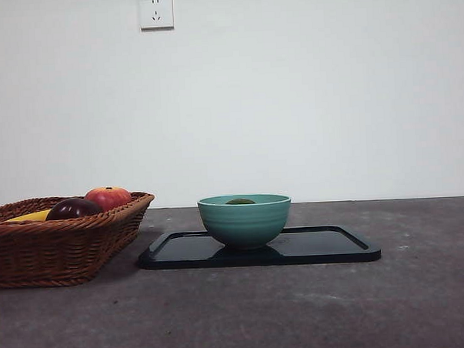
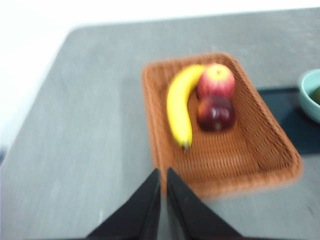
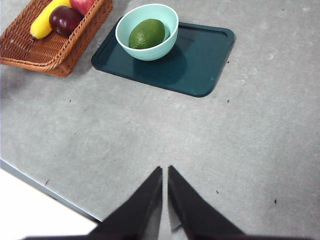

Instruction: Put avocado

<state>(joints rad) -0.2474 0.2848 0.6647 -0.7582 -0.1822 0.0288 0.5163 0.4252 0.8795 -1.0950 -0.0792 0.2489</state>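
The avocado (image 3: pixel 147 33) lies inside a pale teal bowl (image 3: pixel 150 50), resting on its side, dark olive-green, smooth and oval. From the low front view only its top (image 1: pixel 240 201) peeks above the bowl's rim (image 1: pixel 244 199). The bowl stands on a dark tray (image 3: pixel 200 60), toward the tray's 9 o'clock end. In the blurred left wrist view a sliver of it (image 2: pixel 316 95) shows within the bowl.
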